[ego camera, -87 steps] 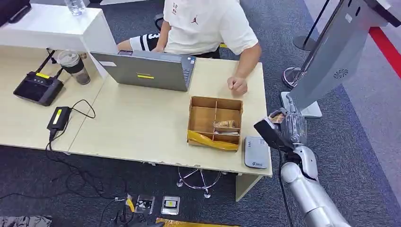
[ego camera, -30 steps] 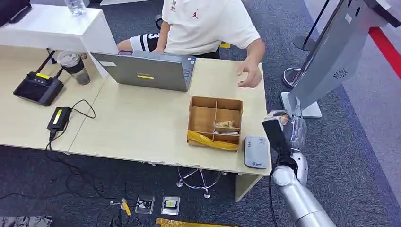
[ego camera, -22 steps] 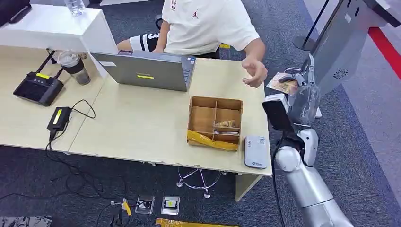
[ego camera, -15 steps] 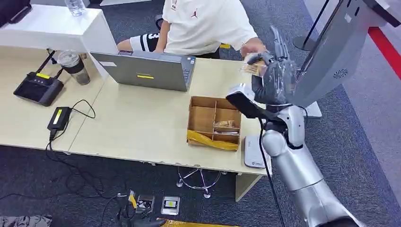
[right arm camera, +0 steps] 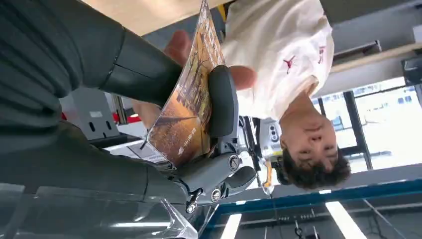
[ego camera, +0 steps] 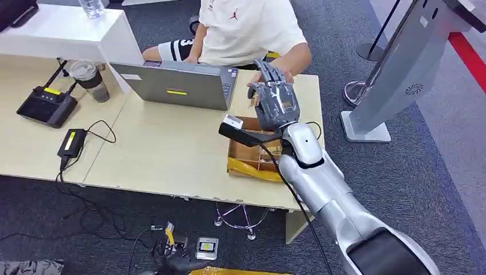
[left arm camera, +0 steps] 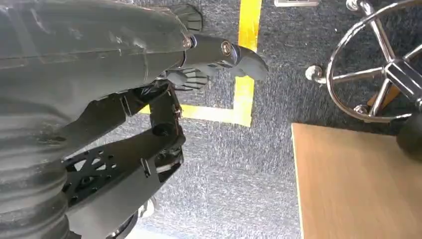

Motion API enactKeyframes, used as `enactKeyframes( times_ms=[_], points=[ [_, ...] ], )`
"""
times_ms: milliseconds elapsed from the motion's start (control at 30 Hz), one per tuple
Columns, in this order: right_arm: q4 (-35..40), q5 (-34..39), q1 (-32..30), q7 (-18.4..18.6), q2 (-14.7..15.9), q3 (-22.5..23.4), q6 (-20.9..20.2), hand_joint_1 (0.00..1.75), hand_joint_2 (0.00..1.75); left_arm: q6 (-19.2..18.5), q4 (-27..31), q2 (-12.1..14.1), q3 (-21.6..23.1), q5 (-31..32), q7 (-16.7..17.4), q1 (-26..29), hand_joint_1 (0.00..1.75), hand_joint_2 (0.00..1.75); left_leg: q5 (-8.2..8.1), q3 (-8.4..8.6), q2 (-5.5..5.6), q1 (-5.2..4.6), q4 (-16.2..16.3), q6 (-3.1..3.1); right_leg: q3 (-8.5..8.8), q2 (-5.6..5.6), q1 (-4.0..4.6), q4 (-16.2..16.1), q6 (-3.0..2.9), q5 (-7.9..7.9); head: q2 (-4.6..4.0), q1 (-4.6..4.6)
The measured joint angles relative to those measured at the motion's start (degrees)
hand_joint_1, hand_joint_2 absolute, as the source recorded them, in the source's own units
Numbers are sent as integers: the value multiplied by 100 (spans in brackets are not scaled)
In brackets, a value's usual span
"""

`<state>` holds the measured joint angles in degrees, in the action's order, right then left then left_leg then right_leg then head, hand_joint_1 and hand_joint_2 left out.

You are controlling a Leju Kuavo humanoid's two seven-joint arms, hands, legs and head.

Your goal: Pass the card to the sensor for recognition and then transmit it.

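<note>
1. The right hand [ego camera: 275, 103] was up over the far edge of the desk [ego camera: 172, 154], reaching toward the person [ego camera: 246, 28] seated behind the laptop [ego camera: 177, 86].
2. It pinched the card [right arm camera: 186, 107] between thumb and fingers, the other fingers fanned out. Held by one end like that, the free end stuck out, easy for someone to take.
3. The card was off the desk, in the hand, above the box [ego camera: 252, 154]. From the head view just a sliver of it showed at the fingers.
4. The person's hand [right arm camera: 239, 77] sat right behind the card, close enough that I couldn't tell if it touched. It looked like the handover part of the job.
5. The box lay under the forearm; whatever sat by its right side was hidden by the arm.
6. The left hand [left arm camera: 199, 77] hung down by the floor, fingers curled with nothing in them. Out of the way, I'd say.
7. The kiosk [ego camera: 401, 74] stood off to the right, well apart.
</note>
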<state>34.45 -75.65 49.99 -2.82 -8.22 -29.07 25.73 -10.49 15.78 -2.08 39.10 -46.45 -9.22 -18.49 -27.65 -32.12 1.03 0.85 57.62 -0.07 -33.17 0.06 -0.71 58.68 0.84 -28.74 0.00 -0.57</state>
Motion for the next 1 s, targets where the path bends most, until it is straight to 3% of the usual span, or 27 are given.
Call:
enactKeyframes(
  times_ms=[433, 467, 500, 700, 867, 1000],
  points=[
    [-650, -188, 222, 223, 55, -158, 0, 175, 175, 98, -2, -53, 39, 33, 74, -46, 0, 175, 1, 4, -8, 0, 2, 0, 0, 6, 0, 0, -1, 2, 0, 2],
    [-669, -190, 223, 225, 63, -162, 0, 7, 175, 112, -2, -59, 39, 26, 74, -46, 0, 175, 1, 4, -8, 0, 2, 0, 0, 6, 0, 0, -1, 2, 0, 2],
    [-685, -192, 224, 230, 63, -166, 2, 0, 175, 118, -2, -68, 39, 22, 74, -46, 0, 175, 0, 4, -9, 0, 2, 0, 0, 6, 0, 0, -1, 2, 0, 0],
    [-772, -6, 244, 203, 59, -177, 236, 0, 175, 127, -4, -59, 28, -37, 74, -48, 0, 175, 0, 4, -10, 0, 1, 0, 0, 6, 0, 0, -1, 2, 0, 2],
    [-750, 522, 296, -253, 40, -18, 623, 0, 175, 157, -6, -42, 26, -55, -9, -35, 0, 175, 1, 4, -10, 0, 1, 0, 1, 6, 0, 0, -1, 3, 0, 2],
    [-321, 1232, 228, -632, 50, 199, 380, 0, 175, 177, -15, -20, 22, -83, -155, 13, 0, 175, 1, 6, -10, 0, 2, 0, 1, 6, 0, 1, -1, 3, 0, 0]
  ],
)
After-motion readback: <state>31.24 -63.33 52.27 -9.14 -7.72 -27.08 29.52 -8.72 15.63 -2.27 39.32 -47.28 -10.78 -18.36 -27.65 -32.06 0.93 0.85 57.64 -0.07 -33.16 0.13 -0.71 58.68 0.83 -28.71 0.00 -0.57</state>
